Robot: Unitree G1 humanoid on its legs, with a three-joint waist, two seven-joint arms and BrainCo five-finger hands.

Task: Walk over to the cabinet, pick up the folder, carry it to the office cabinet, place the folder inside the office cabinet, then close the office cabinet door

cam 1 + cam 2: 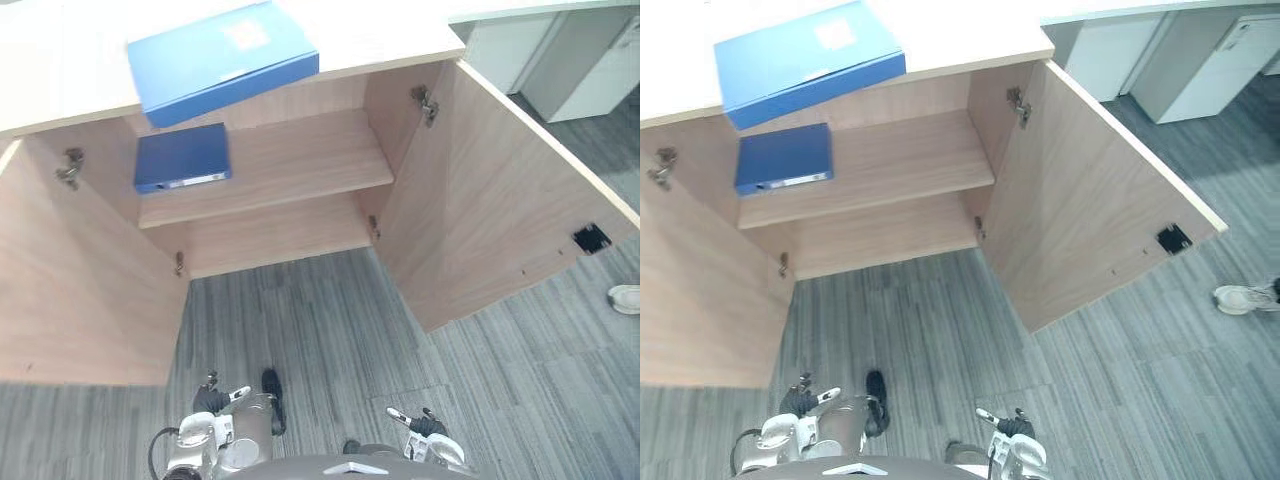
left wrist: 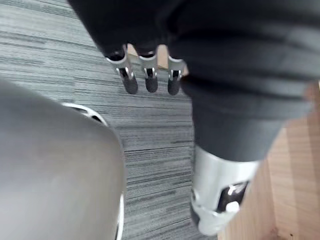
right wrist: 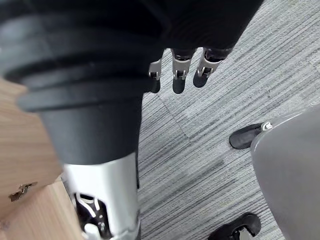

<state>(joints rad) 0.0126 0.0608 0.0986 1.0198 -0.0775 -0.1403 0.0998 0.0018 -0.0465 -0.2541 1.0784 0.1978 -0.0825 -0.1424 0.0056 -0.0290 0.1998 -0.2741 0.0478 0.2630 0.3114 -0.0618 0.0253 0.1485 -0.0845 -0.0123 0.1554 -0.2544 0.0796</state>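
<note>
A bright blue folder (image 1: 222, 58) lies on the light top of the wooden cabinet (image 1: 60, 60), its near edge jutting over the front. Below it, a darker blue folder (image 1: 182, 157) lies flat on the left of the inner shelf (image 1: 300, 160). Both cabinet doors stand wide open, the left door (image 1: 70, 280) and the right door (image 1: 500, 200) swung out toward me. My left hand (image 1: 214, 400) and right hand (image 1: 428, 425) hang low near my body, far from the folders. Their fingers (image 2: 150, 75) (image 3: 179, 75) are relaxed over the carpet and hold nothing.
Grey striped carpet (image 1: 320, 320) lies between me and the cabinet. White cabinets (image 1: 590, 60) stand at the back right. A person's light shoe (image 1: 1245, 297) shows at the right edge, past the open right door.
</note>
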